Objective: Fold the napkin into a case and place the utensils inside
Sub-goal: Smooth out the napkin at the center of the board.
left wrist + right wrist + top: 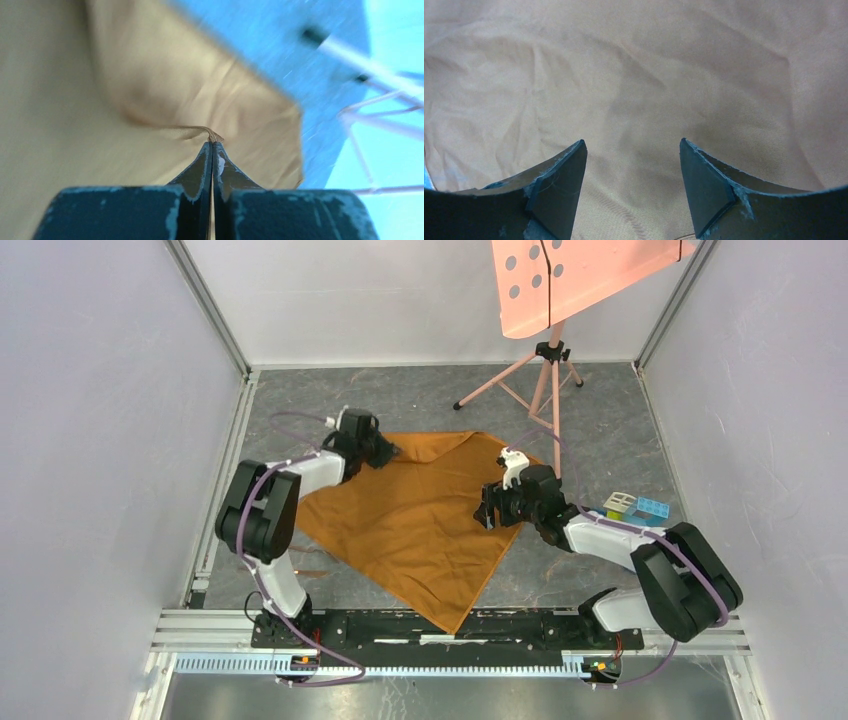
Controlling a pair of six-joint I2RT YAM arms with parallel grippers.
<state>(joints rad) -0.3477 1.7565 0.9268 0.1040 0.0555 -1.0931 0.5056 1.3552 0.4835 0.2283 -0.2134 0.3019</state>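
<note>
Our left tool (388, 452) is closed on the far-left edge of the napkin (420, 530), probably to lift it for a fold. Our right tool (488, 512) hovers open over its right side, likely to pin it to the table (625, 440).

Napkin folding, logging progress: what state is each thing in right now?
napkin: spread out, not yet a case, far edge pinched.
left end effector: shut on the napkin's edge.
right end effector: open, over the napkin's right side, holding nothing.
</note>
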